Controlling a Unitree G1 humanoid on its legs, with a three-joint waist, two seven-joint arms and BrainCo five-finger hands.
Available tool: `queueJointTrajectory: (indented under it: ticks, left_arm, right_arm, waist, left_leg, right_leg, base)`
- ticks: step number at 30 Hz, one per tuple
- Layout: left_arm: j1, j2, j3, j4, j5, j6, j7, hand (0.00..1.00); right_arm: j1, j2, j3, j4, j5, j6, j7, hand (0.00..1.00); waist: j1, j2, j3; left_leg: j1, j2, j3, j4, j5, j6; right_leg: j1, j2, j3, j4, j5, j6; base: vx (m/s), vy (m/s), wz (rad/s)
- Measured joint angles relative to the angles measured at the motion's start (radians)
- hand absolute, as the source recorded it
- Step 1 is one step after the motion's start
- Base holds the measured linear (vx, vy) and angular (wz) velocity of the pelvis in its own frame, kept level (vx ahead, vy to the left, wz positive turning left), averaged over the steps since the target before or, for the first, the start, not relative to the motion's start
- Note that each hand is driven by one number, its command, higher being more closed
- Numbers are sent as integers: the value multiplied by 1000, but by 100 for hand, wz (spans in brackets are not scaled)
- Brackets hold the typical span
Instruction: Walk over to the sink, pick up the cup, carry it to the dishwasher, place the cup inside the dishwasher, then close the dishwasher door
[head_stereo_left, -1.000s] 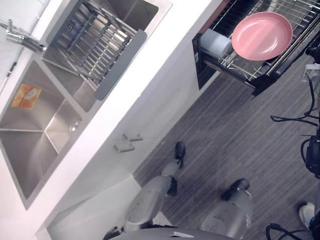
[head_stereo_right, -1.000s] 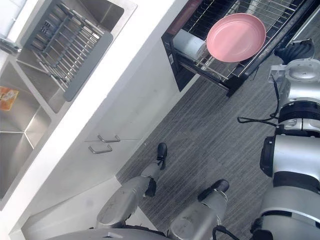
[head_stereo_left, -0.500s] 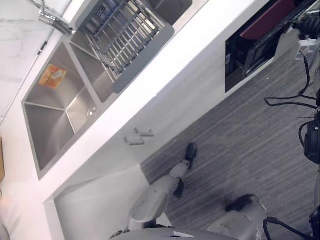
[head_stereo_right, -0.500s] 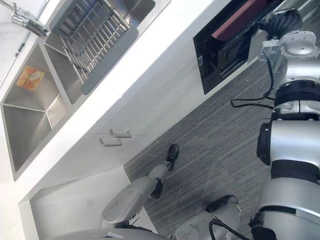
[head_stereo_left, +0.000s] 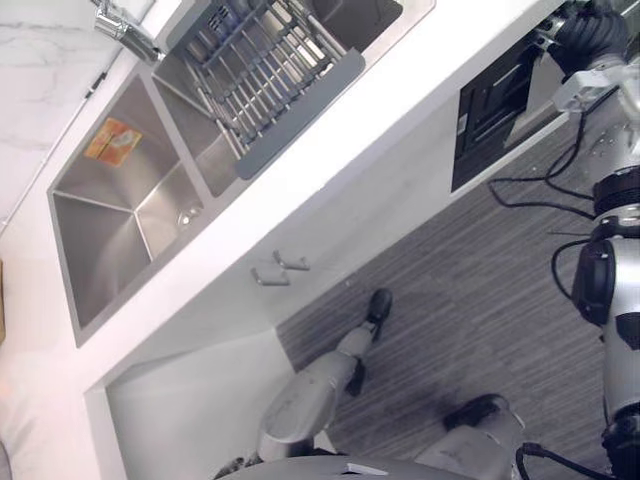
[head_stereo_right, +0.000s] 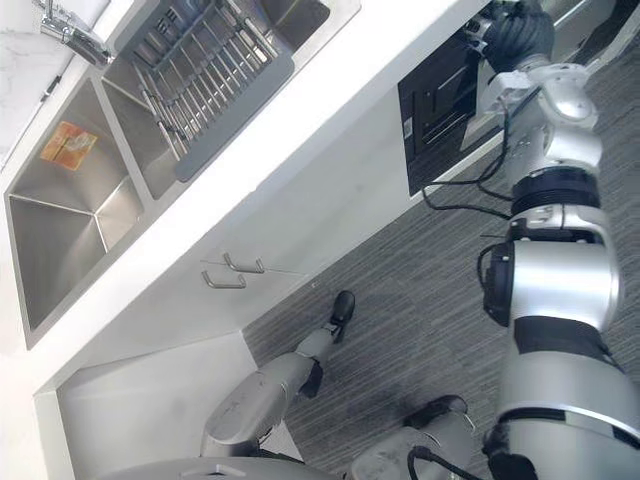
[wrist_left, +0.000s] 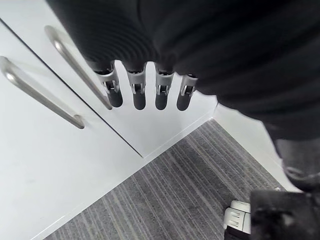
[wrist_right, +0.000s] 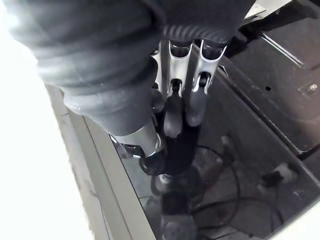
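Reading from the left, one steel sink (head_stereo_left: 100, 250) is set in the white countertop (head_stereo_left: 330, 150), and I count two basins in it. The left basin has one orange patch (head_stereo_left: 112, 141) on its wall, and one grey dish rack (head_stereo_left: 265, 70) lies across the right basin. One chrome faucet (head_stereo_left: 125, 20) stands at the sink's far edge, near where the basins meet.

Below the counter, a white cabinet (head_stereo_left: 350, 215) carries two metal handles (head_stereo_left: 275, 272), side by side. The left hand (wrist_left: 139, 87) hangs in front of that cabinet with its fingers straight, a little apart from one another, and nothing in them. Both handles lie to one side of the fingers, untouched, and the grey striped floor (wrist_left: 165, 195) lies beyond the tips.

Further right is one dishwasher (head_stereo_right: 435, 120), a dark front built in under the counter. The right hand (head_stereo_right: 515, 30) is up at it. Its fingers (wrist_right: 195, 100) are straight and packed close, holding nothing. Their tips appear to touch a dark glossy panel of the dishwasher that mirrors them, and a pale frame edge runs just beside the fingers. Whether the dishwasher door is fully home I cannot tell, nor where the cup is.
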Motion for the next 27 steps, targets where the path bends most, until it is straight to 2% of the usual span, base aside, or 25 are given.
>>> queueJointTrajectory:
  ticks: [2, 4, 5, 7, 9, 11, 12, 14, 16, 17, 18, 19, 20, 21, 22, 23, 24, 25, 26, 27]
  left_arm:
    - [-4, 0, 45, -3, -35, -16, -9, 0]
    - [-6, 1, 89, -3, -51, -16, -11, 0]
    - [-7, 1, 116, -3, -73, -14, -16, 0]
    - [-7, 2, 144, -3, -93, -15, -31, 0]
    - [-14, 1, 170, 2, -122, -21, -59, 0]
    - [-30, 0, 176, 8, -150, -31, -79, 0]
    - [-48, -5, 206, 13, -158, -41, -81, 0]
    - [-64, -5, 242, 25, -168, -57, -81, 0]
    - [-83, -4, 281, 56, -170, -62, -79, 0]
    - [-87, -1, 306, 76, -170, -64, -77, 0]
    - [-87, 0, 322, 85, -170, -64, -76, 0]
    - [-89, 9, 339, 96, -170, -57, -70, 0]
    - [-97, 14, 360, 103, -170, -43, -64, 0]
    - [-100, 19, 366, 110, -171, -35, -58, 0]
    - [-107, 23, 365, 117, -171, -23, -49, 0]
    - [-112, 25, 359, 115, -171, -11, -38, 0]
    - [-117, 26, 357, 114, -171, -10, -34, 0]
    - [-133, 26, 354, 113, -170, 3, -27, 0]
    - [-150, 31, 356, 109, -171, 17, -16, 0]
    - [-161, 32, 356, 106, -173, 23, -9, 0]
  right_arm:
    - [126, 1, -75, -93, 1, -23, 5, 0]
    - [259, 25, -148, -168, 12, -40, 23, 0]
    - [354, 56, -196, -213, 33, -42, 47, 0]
    - [486, 113, -250, -263, 54, -46, 71, 0]
    - [677, 216, -297, -293, 59, -45, 101, 0]
    - [844, 307, -320, -278, 57, -42, 128, 0]
    - [953, 380, -323, -222, 39, -45, 146, 0]
    - [1055, 460, -330, -142, 18, -47, 166, 0]
    - [1150, 535, -369, -66, 14, -49, 169, 0]
    - [1207, 585, -398, -26, -2, -72, 168, 0]
    - [1234, 608, -405, -11, -6, -83, 164, 0]
    - [1286, 652, -430, 1, -44, -92, 152, 0]
    - [1327, 681, -440, 17, -81, -98, 139, 0]
    - [1346, 687, -442, 26, -102, -98, 126, 0]
    - [1361, 691, -458, 29, -145, -99, 103, 0]
    - [1361, 691, -464, 26, -165, -100, 75, 0]
    - [1360, 692, -466, 26, -172, -100, 69, 0]
    - [1359, 701, -468, 21, -181, -103, 64, 0]
    - [1358, 718, -465, 16, -195, -102, 61, 0]
    - [1359, 729, -458, 16, -196, -104, 50, 0]
  waist:
    - [-7, -14, 11]
    - [-31, -40, 31]
    - [-51, -63, 48]
    - [-72, -91, 68]
    - [-103, -138, 91]
    - [-123, -165, 91]
    - [-134, -185, 85]
    - [-147, -214, 71]
    - [-147, -250, 40]
    - [-148, -284, 15]
    - [-150, -304, 1]
    - [-154, -344, -20]
    - [-157, -388, -40]
    - [-159, -400, -50]
    - [-170, -396, -56]
    - [-183, -389, -62]
    - [-185, -388, -64]
    - [-192, -376, -67]
    - [-199, -381, -79]
    - [-204, -383, -80]
  left_leg:
    - [19, 17, 17, 0, 0, 0]
    - [42, 31, 28, 0, -5, -7]
    - [57, 43, 45, 0, -7, -9]
    - [74, 65, 66, -1, -23, -14]
    - [88, 89, 79, -5, -32, -18]
    - [98, 106, 94, -5, -39, -26]
    - [113, 114, 102, -6, -49, -22]
    - [129, 118, 108, -6, -58, -19]
    - [145, 121, 121, -6, -78, -19]
    - [160, 117, 129, -7, -92, -16]
    - [168, 113, 133, -7, -105, -7]
    - [193, 107, 161, -7, -127, 1]
    - [222, 95, 193, -6, -159, 11]
    - [236, 94, 208, -6, -171, 14]
    - [260, 105, 203, -6, -170, 17]
    - [295, 122, 199, -5, -175, 24]
    - [316, 128, 192, -4, -178, 29]
    - [342, 152, 164, 0, -186, 40]
    - [354, 164, 124, 0, -193, 43]
    - [362, 167, 105, 0, -195, 44]
  right_leg:
    - [30, 32, 0, -45, 20, -2]
    - [61, 57, 1, -80, 33, -5]
    - [76, 76, 11, -106, 44, -10]
    - [87, 107, 31, -138, 58, -13]
    - [108, 144, 39, -189, 81, -10]
    - [126, 174, 46, -238, 105, -9]
    - [147, 191, 51, -270, 118, -3]
    - [173, 209, 51, -308, 132, -2]
    - [197, 221, 53, -343, 141, -4]
    - [215, 222, 52, -362, 142, -7]
    - [225, 221, 51, -368, 142, -7]
    - [251, 212, 49, -378, 138, -15]
    - [279, 195, 47, -376, 137, -46]
    - [291, 191, 49, -362, 138, -82]
    - [289, 186, 73, -288, 165, -163]
    - [259, 185, 149, -182, 226, -239]
    - [239, 186, 197, -127, 263, -262]
    - [184, 211, 313, -47, 241, -202]
    - [163, 270, 371, -63, 138, -149]
    - [157, 298, 391, -85, 107, -140]
  base:
    - [4, -94, -18]
    - [10, -89, -21]
    - [5, -97, -34]
    - [-6, -68, -38]
    - [-21, -74, -33]
    - [-15, -86, -29]
    - [-11, -67, -22]
    - [-13, -68, -17]
    - [-2, -58, -15]
    - [17, -45, -11]
    - [48, -50, -8]
    - [109, -41, 1]
    - [101, -30, 2]
    - [152, -15, 6]
    - [138, 38, 14]
    - [195, 60, 19]
    - [196, 96, 30]
    - [199, 15, 46]
    - [165, -15, 60]
    - [106, -56, 69]
